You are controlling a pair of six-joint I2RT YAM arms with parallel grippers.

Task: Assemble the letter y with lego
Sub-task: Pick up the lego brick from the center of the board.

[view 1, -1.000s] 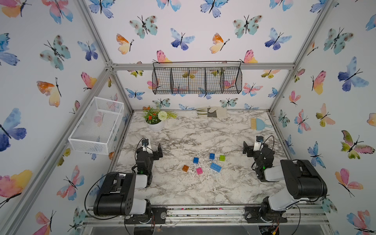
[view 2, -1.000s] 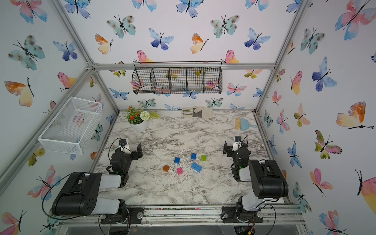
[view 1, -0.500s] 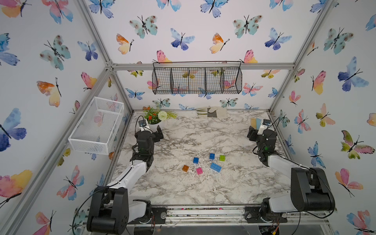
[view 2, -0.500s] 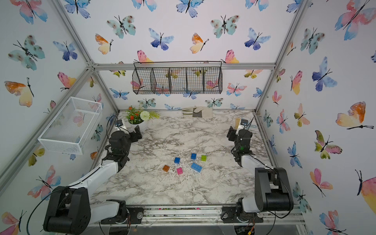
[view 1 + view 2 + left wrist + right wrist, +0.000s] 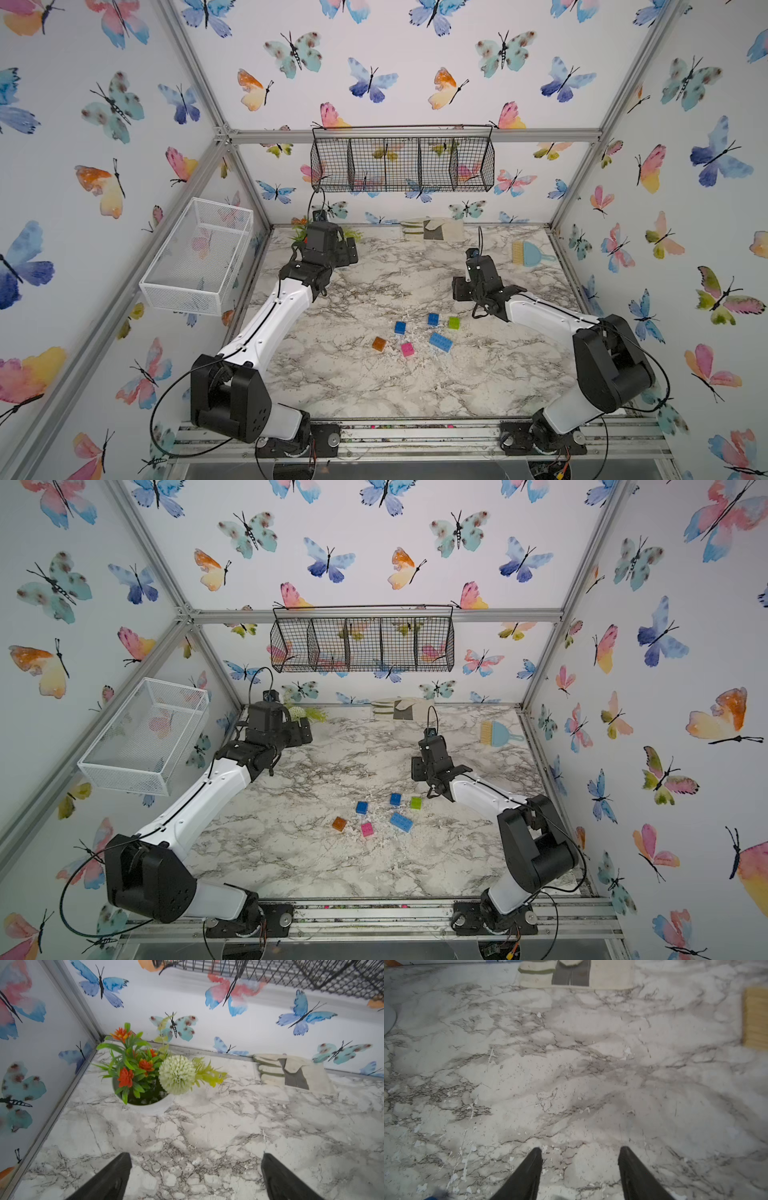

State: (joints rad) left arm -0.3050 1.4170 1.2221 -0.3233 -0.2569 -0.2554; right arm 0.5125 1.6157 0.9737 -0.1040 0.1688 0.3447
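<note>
We're holding the left gripper [image 5: 195,1156] spread wide by the plant [image 5: 145,1076], empty. The lego [image 5: 440,341] is sitting loose on the counter [image 5: 374,386], nothing joined. The right gripper [image 5: 580,1149] is hanging half-spread, empty. We're guessing it needs lining up squarely over the green brick [image 5: 454,323].

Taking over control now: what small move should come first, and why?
Probably swing the right gripper, open and empty over bare table, toward the lime green brick, the nearest to it; nothing is joined yet.
</note>
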